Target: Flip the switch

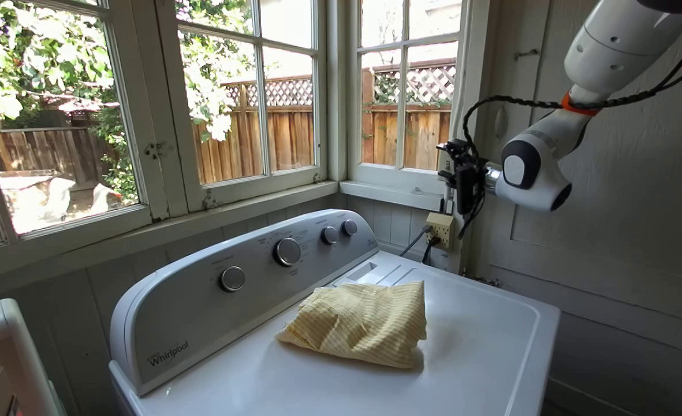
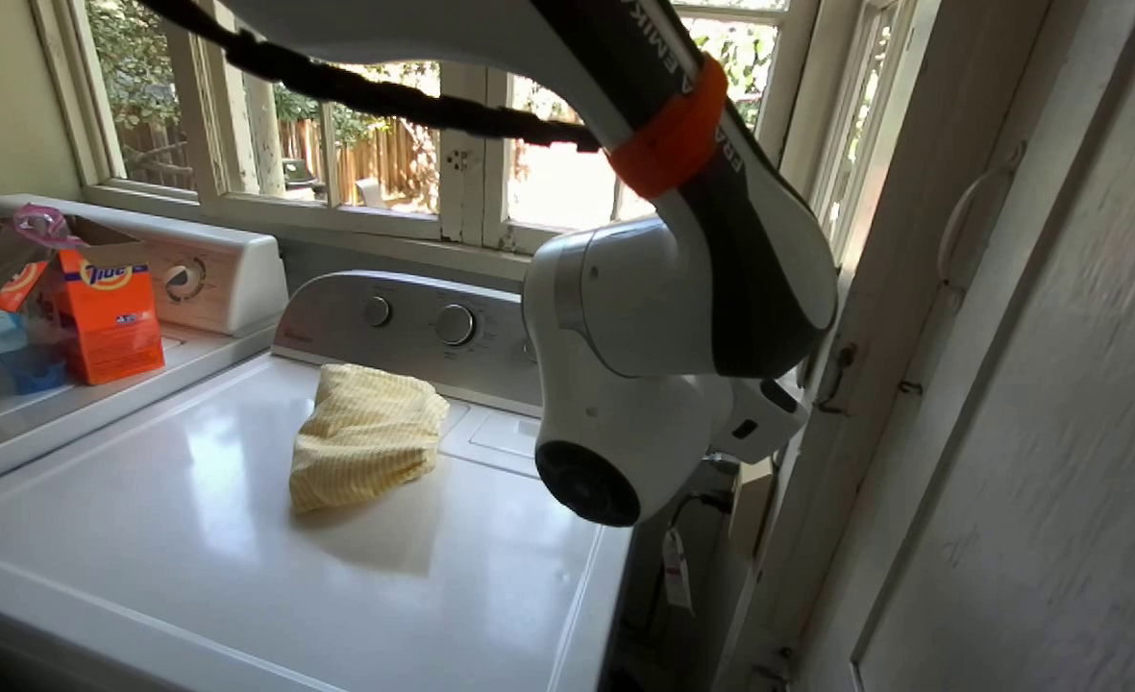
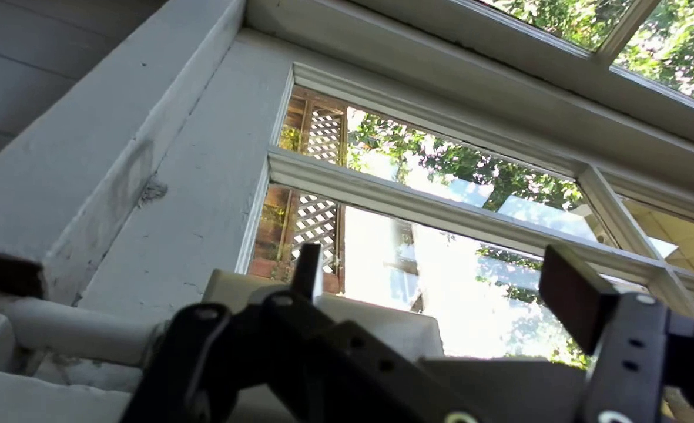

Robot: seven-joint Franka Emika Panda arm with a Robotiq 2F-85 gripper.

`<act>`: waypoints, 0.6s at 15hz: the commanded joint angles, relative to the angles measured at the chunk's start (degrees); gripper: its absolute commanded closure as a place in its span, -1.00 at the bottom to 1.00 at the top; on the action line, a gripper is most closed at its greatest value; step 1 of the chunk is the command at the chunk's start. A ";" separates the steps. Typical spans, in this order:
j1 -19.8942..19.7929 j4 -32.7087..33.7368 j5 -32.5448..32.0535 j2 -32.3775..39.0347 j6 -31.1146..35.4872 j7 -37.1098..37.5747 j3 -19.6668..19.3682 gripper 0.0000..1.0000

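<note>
A white robot arm (image 1: 612, 52) reaches into the corner of a laundry room, toward the wall beside a window (image 1: 403, 104). In an exterior view, the black gripper (image 3: 441, 279) at its end is above a cream power outlet (image 1: 442, 231) with cords plugged in. The wrist view shows its two fingers (image 3: 576, 299) spread well apart, pinching nothing.

The switch (image 3: 388, 323) is most likely the pale box partly hidden by the fingers in the wrist view, close to the window and in line with a white pipe (image 3: 82, 332). In an exterior view the gripper covers most of that patch of wall.

As for progress, the reach looks nearly finished, since the gripper appears very near the switch. Whether a finger touches it cannot be told. The lever is not visible, so nothing confirms a flip; the flip itself is probably yet to do. What is left would be to get a fingertip against the lever, push it over and back away.

A folded yellow cloth (image 1: 364, 323) lies on the white washing machine (image 1: 491, 329) below; neither seems part of the job.
</note>
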 commanded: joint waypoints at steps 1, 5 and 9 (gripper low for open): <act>-3.30 1.78 0.79 1.62 1.51 -3.29 3.31 -0.85; -8.50 3.31 0.79 2.39 2.81 -5.52 7.96 -0.87; -11.71 3.70 0.52 3.11 4.30 -7.39 11.81 -0.91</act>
